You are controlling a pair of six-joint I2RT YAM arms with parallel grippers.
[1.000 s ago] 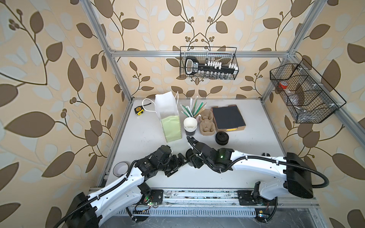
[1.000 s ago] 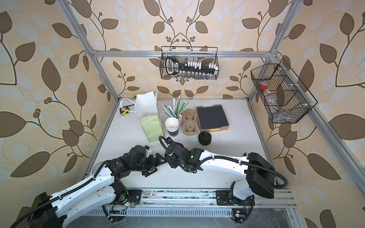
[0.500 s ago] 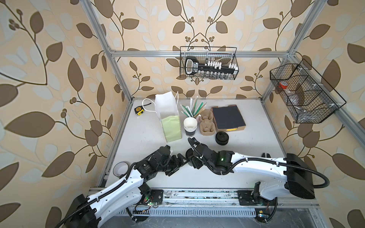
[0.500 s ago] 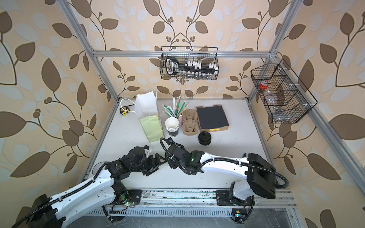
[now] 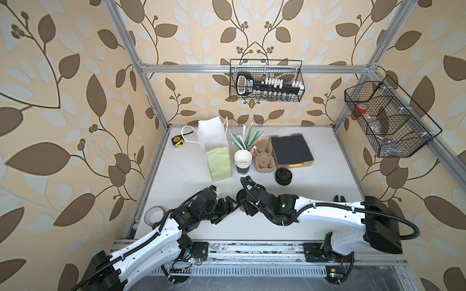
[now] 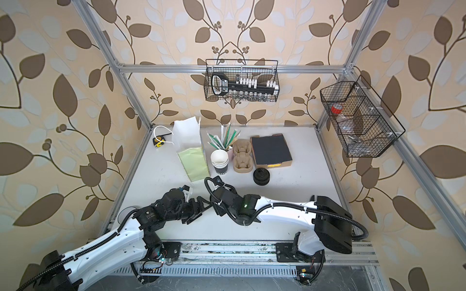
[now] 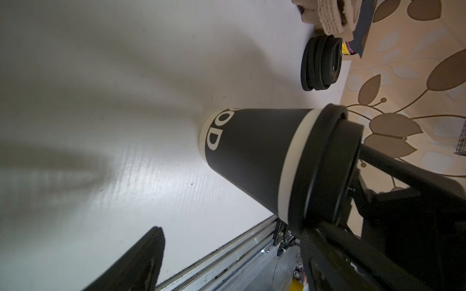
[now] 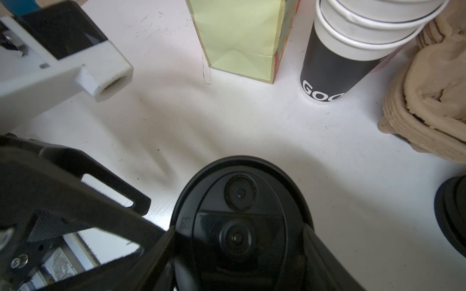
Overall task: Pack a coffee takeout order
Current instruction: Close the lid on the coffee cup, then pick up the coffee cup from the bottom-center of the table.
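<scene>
Black paper cup stands near on the table. Right end effector clamps its lid; left end effector has fingers apart.

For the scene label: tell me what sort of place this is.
Probably a robotics test cell staged as a coffee takeout counter: silver aluminium frame lined with leaf-pattern wallpaper, two white robot arms, and stacked black paper cups beside tan moulded-pulp cup carriers.
</scene>
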